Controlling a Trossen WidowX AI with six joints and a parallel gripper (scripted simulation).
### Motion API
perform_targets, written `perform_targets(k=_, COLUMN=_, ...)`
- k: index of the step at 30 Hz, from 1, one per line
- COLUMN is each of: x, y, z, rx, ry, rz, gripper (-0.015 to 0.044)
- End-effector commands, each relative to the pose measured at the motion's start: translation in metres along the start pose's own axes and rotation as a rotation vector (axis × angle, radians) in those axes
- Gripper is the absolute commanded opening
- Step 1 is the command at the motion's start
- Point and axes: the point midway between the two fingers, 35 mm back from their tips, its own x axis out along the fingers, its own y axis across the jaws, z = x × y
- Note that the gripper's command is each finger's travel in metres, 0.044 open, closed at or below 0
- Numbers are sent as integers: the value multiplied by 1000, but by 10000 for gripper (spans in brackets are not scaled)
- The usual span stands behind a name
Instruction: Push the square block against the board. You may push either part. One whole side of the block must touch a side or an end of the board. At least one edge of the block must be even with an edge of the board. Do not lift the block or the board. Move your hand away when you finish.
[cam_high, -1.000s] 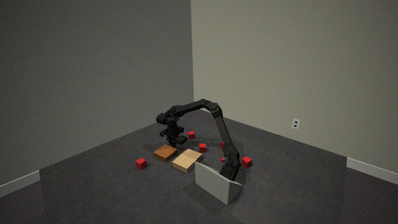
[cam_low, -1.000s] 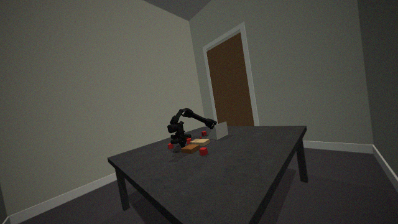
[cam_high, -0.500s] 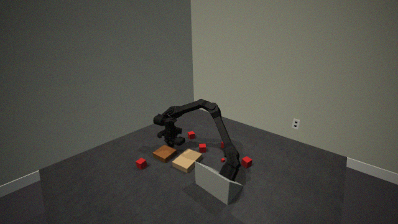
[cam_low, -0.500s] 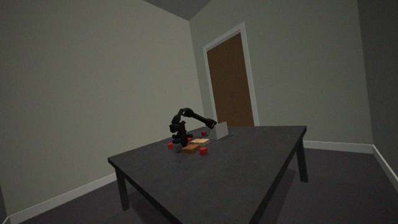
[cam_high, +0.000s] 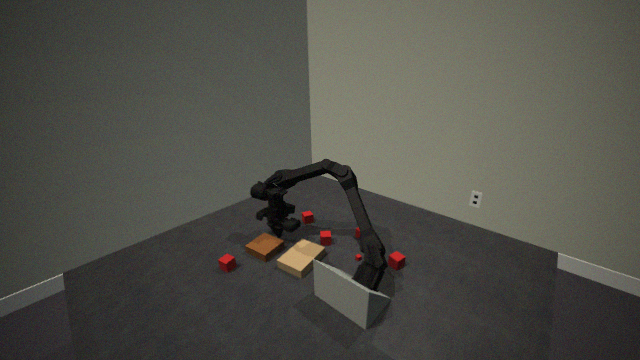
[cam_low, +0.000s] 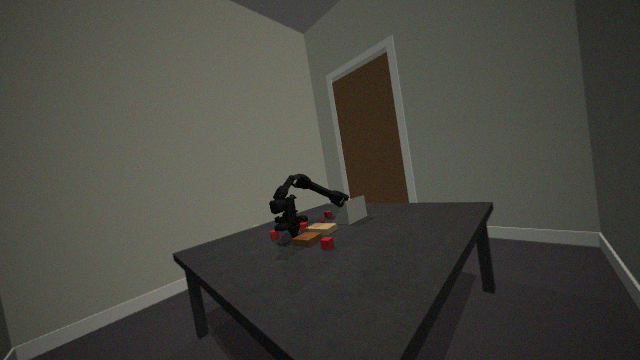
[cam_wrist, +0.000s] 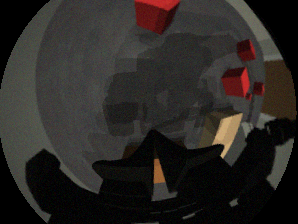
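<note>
The orange-brown square block (cam_high: 264, 245) (cam_low: 306, 239) lies flat on the table. In the wrist view it is mostly hidden behind the fingers, with a piece of the block (cam_wrist: 158, 172) showing between them. The longer tan board (cam_high: 301, 257) (cam_low: 322, 228) (cam_wrist: 230, 131) lies flat beside it, with a gap of dark table between the two. My gripper (cam_high: 278, 235) (cam_low: 294, 235) (cam_wrist: 152, 132) is shut and empty, pointing down. Its tips are low, just behind the block in the top view, on the side facing the back; whether they touch it I cannot tell.
A red cube (cam_high: 227, 263) (cam_low: 327, 243) lies near the block's outer side. Another red cube (cam_high: 307, 217) (cam_low: 274, 235) is behind the gripper, and a third (cam_high: 326, 237) (cam_low: 303, 226) is just behind the board. A pale upright panel (cam_high: 340, 292) (cam_low: 357, 209) stands by the arm's base.
</note>
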Motion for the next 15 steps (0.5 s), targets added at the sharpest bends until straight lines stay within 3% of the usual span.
perform_targets(k=1, x=2, y=0, z=7, rx=-4, ry=-1, rz=-6, gripper=0)
perform_targets(k=15, x=2, y=-1, z=29, rx=-4, ry=-3, rz=-6, gripper=0)
